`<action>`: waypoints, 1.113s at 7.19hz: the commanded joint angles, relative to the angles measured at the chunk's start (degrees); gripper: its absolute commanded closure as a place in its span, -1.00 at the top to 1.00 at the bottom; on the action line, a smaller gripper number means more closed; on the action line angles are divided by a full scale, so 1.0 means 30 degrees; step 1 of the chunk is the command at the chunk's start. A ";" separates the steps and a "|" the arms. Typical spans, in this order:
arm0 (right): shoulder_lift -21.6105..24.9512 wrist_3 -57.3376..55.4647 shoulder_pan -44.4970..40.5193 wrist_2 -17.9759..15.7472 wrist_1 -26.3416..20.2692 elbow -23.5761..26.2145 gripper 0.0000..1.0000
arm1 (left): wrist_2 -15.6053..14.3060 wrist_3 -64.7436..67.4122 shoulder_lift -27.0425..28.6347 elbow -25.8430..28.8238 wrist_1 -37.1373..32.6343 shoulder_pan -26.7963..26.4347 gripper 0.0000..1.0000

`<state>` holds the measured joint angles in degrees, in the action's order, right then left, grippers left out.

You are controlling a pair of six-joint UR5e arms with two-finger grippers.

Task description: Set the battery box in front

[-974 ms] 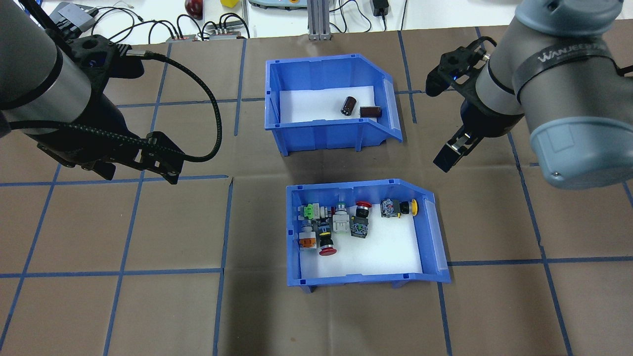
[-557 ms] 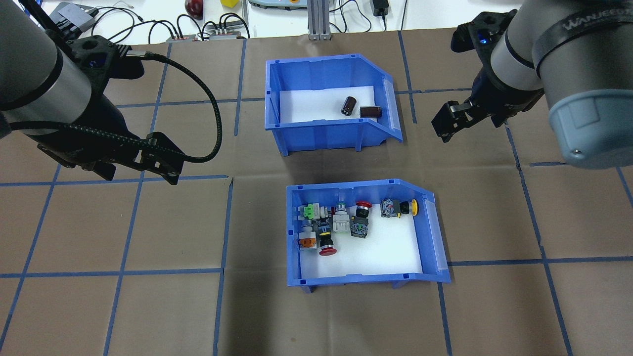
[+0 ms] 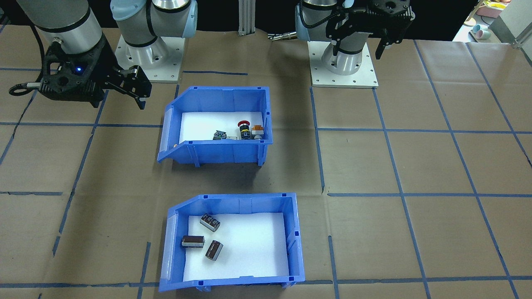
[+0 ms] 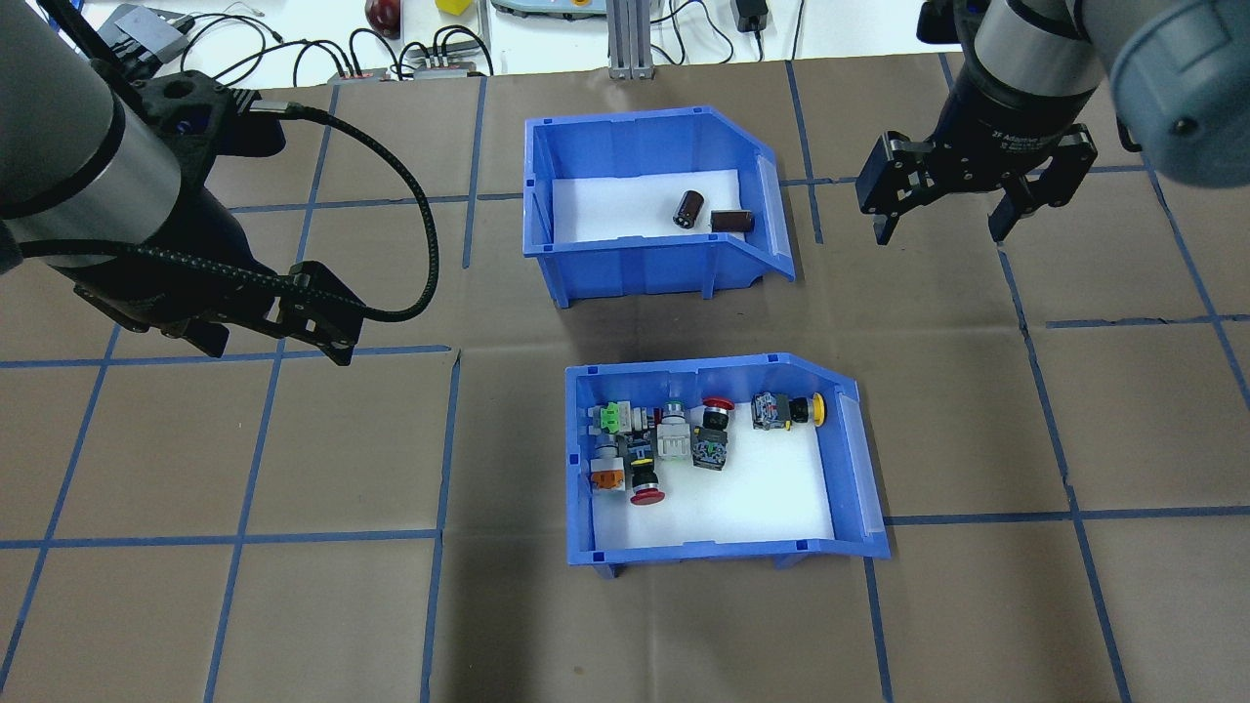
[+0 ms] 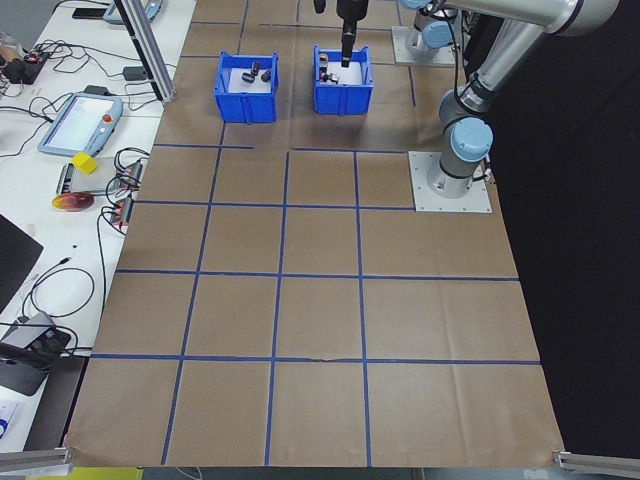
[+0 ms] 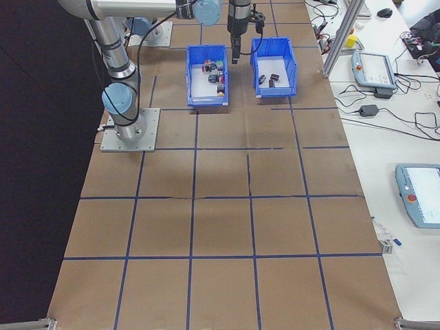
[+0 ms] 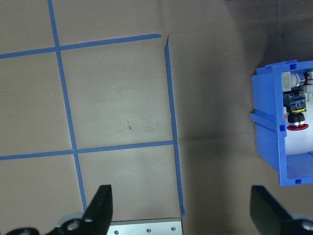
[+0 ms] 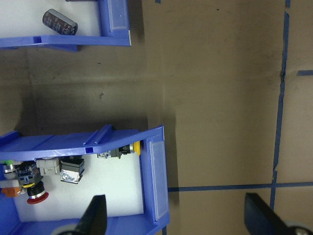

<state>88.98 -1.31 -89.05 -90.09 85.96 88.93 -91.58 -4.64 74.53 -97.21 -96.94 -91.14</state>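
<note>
Blue bin: the battery box (image 3: 232,243) was a plastic bin with a sloped-cut front, a white foam liner (image 3: 249,245) and three short dark cylinders (image 3: 203,240) lying loose on it.
Where it sat: on the brown paper table (image 4: 244,439), on the far side of the button bin (image 4: 723,469) from the robot, a gap between the two, both sloped fronts facing the robot's right.
Button bin: a like blue bin holding colourful push-buttons and switches (image 4: 674,439), bunched at its closed end.
Right gripper: the right gripper (image 4: 945,229) hung empty with jaws spread wide, beside the button bin's sloped front and clear of it.
Left gripper: the left gripper (image 7: 181,208) was likewise spread and empty, well off the button bin's closed end.
Change: the right gripper had climbed a little and turned so both fingers faced the overhead camera; the bins and left arm had not moved.
Writing: the right gripper's body bore small white lettering reading roughly "2F Adaptive", the rest too small to read.
</note>
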 commanded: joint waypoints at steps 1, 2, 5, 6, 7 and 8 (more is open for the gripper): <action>-0.0159 -0.0296 0.0006 0.0061 -0.0590 0.0407 1.00 | 0.0000 -0.0007 0.0000 0.0000 -0.0001 0.0000 0.98; 0.0075 -0.0325 -0.0023 0.0061 -0.0211 0.0850 1.00 | 0.0000 -0.0007 0.0000 0.0000 -0.0001 0.0000 0.98; 0.0106 -0.0296 -0.0024 0.0061 0.0320 0.0766 1.00 | 0.0000 -0.0007 0.0000 0.0000 -0.0001 0.0000 0.98; 0.0106 -0.0296 -0.0024 0.0061 0.0320 0.0737 1.00 | -0.0029 -0.0007 -0.0029 0.0000 -0.0001 0.0000 0.98; 0.0106 -0.0296 -0.0024 0.0032 0.0320 0.0737 1.00 | 0.0000 -0.0007 0.0000 0.0000 -0.0001 0.0000 0.98; 0.0106 -0.0296 -0.0024 0.0032 0.0320 0.0737 1.00 | 0.0000 -0.0007 0.0000 0.0000 -0.0001 0.0000 0.99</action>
<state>89.29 -2.20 -89.12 -89.97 86.92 91.16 -91.60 -4.66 74.51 -97.21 -96.94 -91.14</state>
